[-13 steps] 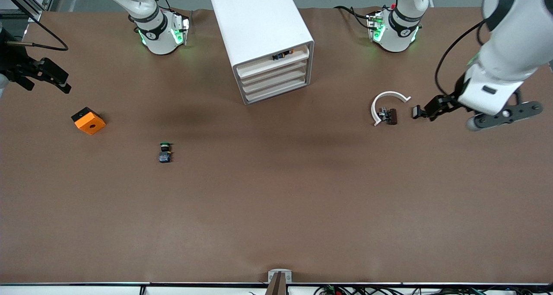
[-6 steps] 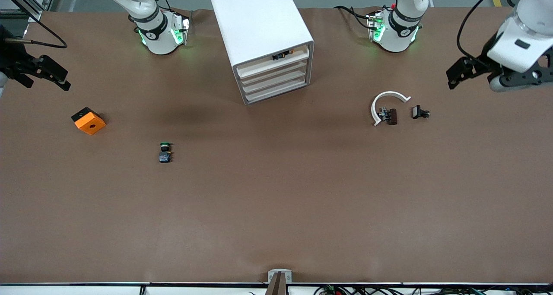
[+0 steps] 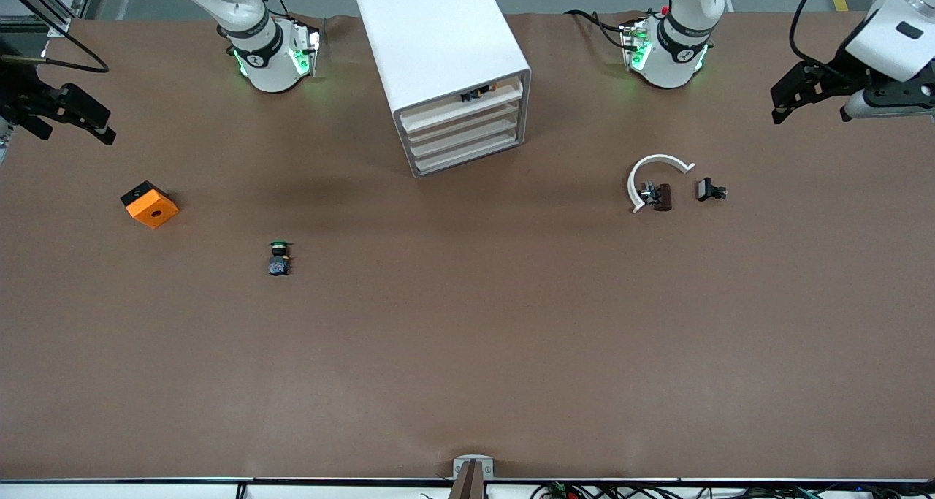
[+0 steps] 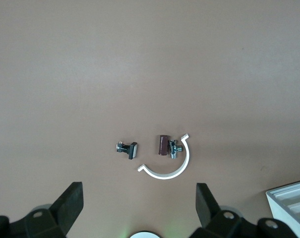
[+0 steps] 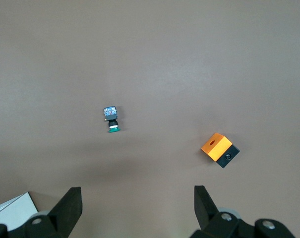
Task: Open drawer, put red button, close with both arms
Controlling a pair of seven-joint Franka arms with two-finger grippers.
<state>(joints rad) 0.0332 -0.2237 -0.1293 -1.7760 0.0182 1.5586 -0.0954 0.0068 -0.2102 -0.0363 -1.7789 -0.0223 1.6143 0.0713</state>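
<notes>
With both tools spread empty, left tool (image 3: pixel 781 104) upper right, right tool (image 3: pixel 88 123) upper left, the red button (image 3: pixel 478 93) sits in the half-open top drawer (image 3: pixel 462 109), which risks staying ajar.

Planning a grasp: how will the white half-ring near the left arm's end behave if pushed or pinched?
The white half-ring looks thin and lies flat, so it would probably slide or spin rather than roll. Its open C-shape may flex when pinched. A push would likely drag the small brown part lying inside its curve.
</notes>
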